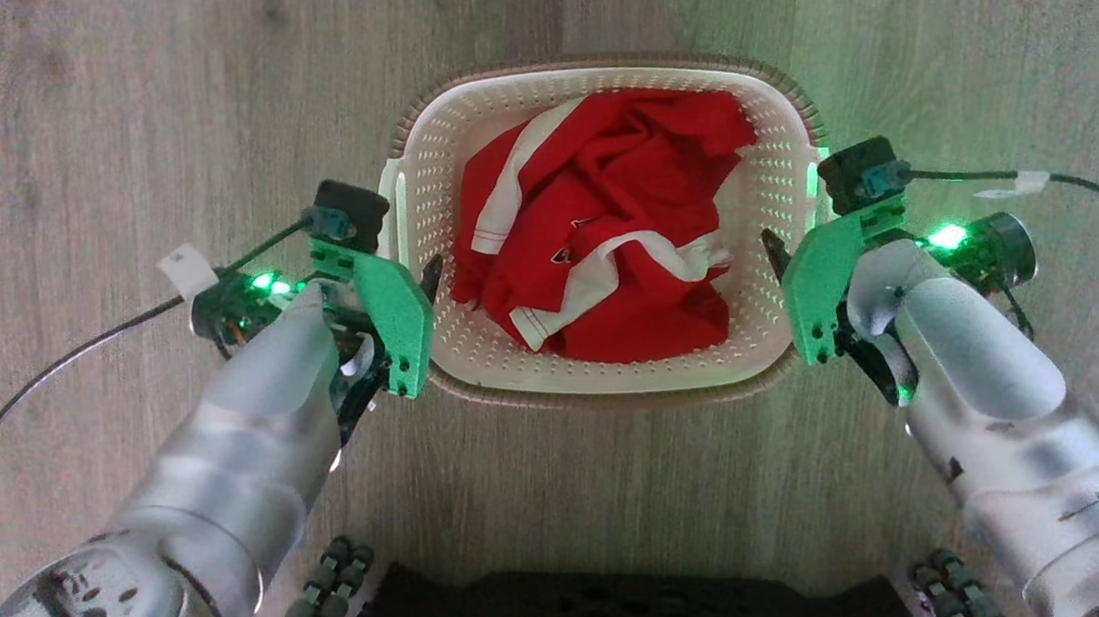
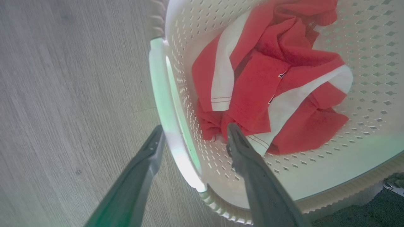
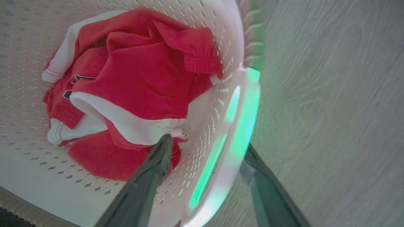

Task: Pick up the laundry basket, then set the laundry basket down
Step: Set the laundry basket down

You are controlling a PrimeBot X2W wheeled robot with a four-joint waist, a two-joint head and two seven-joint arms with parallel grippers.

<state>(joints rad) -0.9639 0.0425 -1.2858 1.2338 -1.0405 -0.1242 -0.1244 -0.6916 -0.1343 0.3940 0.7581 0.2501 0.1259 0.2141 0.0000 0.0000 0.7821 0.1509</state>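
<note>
Laundry basket (image 1: 443, 134) stands on the floor (image 1: 119, 134) between both arms, holding a crumpled red-and-white garment (image 1: 603, 248). Left gripper (image 2: 194, 127) and right gripper (image 3: 207, 143) each straddle a white side handle (image 2: 161, 94), jaws spread, not yet clamped. Judgement: light, stiff perforated plastic, smooth and possibly slippery; soft load. Grip both handles evenly to prevent tilt.

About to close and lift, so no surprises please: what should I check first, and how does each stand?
1. The left pincer straddles the left handle: ok.
2. The right pincer straddles the right handle: ok.
3. Pincers shut on handles: not ok, both open.
4. Inner fingers clear of red cloth: cannot tell.
5. Visible cables clear of basket: ok.
</note>
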